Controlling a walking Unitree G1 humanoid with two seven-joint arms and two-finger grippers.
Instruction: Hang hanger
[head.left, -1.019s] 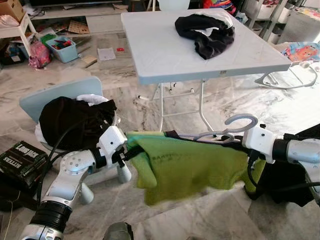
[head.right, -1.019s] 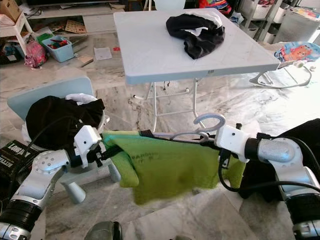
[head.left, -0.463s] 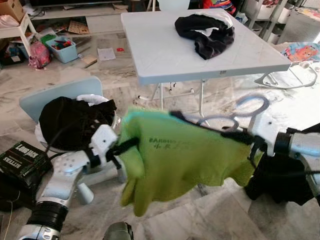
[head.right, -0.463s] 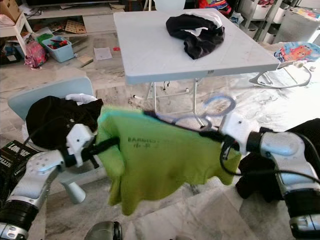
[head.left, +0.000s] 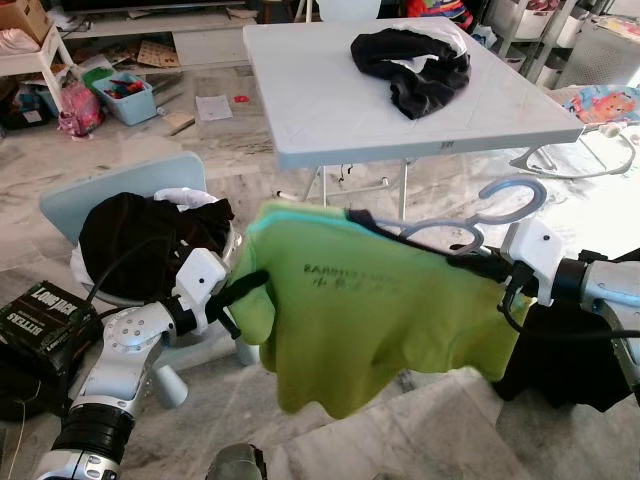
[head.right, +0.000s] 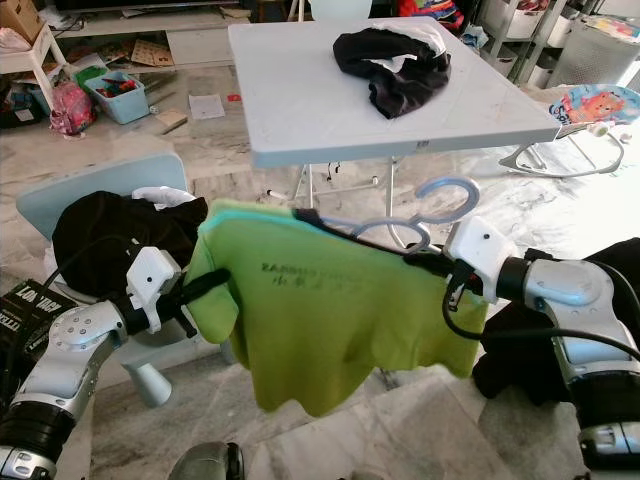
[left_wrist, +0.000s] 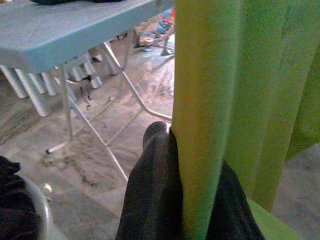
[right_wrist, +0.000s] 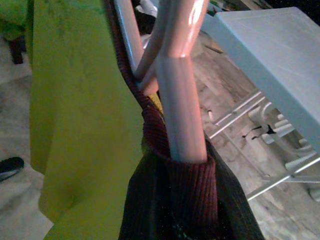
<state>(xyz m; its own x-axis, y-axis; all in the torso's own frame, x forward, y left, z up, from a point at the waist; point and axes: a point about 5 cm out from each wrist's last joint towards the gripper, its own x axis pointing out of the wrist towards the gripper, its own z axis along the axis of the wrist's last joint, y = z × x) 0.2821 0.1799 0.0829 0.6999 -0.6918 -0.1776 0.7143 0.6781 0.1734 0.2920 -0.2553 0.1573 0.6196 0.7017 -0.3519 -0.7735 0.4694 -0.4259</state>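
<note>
One pale hanger (head.left: 470, 225), carrying a green shirt (head.left: 370, 320), is held up near the desk (head.left: 330, 110). It is clenched by the right tool (head.left: 480, 262); the shirt's left edge is pinched by the left tool (head.left: 250, 285). Hanging is judged not yet done.

From my feed, the left gripper (head.right: 205, 290) is pinched shut on one shoulder of a lime-green shirt (head.right: 330, 320), and the right gripper (head.right: 425, 262) is closed on the far end of the pale blue hanger (head.right: 420, 210) the shirt hangs from, its hook curling up just above that gripper. Past both grippers stands a white folding table (head.right: 300, 100) with a heap of black clothing (head.right: 395, 60) on top. Just behind the left gripper I note a light blue chair (head.right: 70, 195) piled with dark clothes (head.right: 110, 235), and a black box (head.right: 30, 305) lies on the floor outboard of that arm.
</note>
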